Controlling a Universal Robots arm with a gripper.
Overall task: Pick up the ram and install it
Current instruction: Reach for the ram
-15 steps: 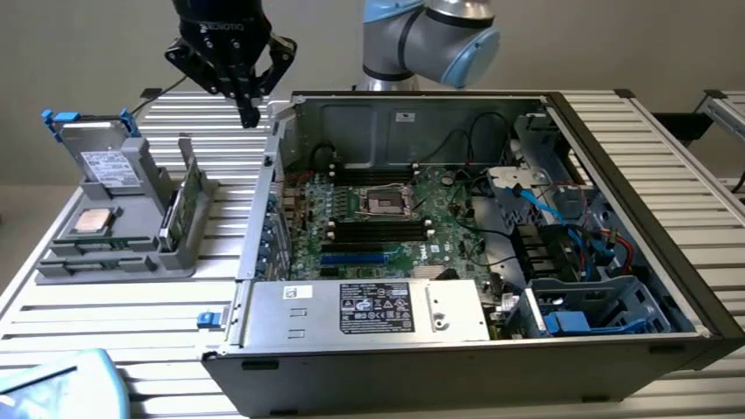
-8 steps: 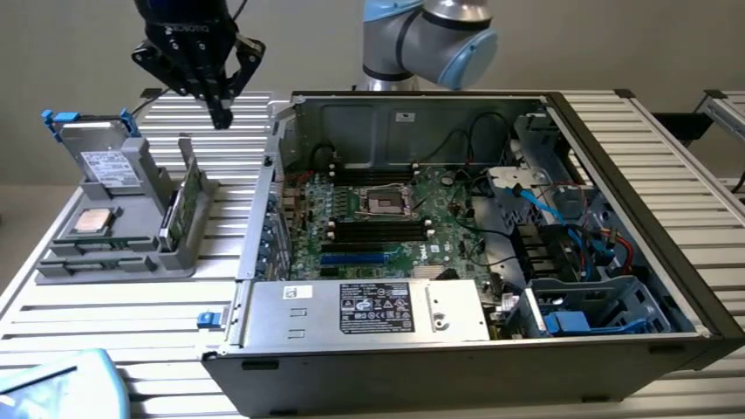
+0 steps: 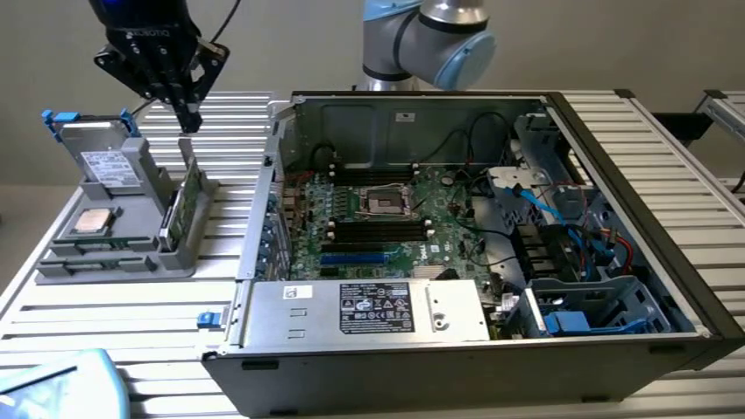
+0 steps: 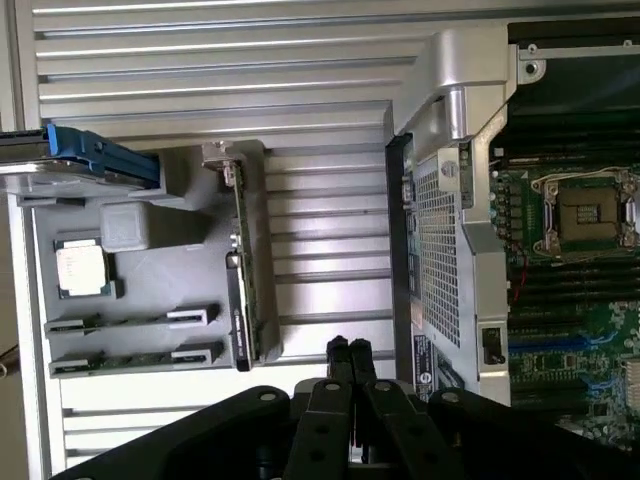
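Right now the gripper (image 4: pixel 350 349) hangs above the grey holder (image 4: pixel 160 265), over the edge that faces the computer case (image 4: pixel 445 240). It is closed and holds nothing. There is one arm, so which is nearer does not arise.

Closest to the gripper on the holder is a green card (image 4: pixel 242 270), standing on edge along that same case-side edge. The ram (image 4: pixel 130 322) lies beyond the card, further into the holder and away from the case. A second stick (image 4: pixel 135 358) sits just beside it and parallel, so there are two, and I cannot tell which is meant. Each stick's length runs across the holder, from its outer side toward the card, at right angles to the card's own length. The fingertips (image 4: pixel 338 352) sit side by side along that same line rather than across it.

Both sticks are at the end of the holder opposite the drive (image 4: pixel 90 158), with the processor (image 4: pixel 82 270) between them. Counted on the holder: one drive, one processor, one card and two sticks.
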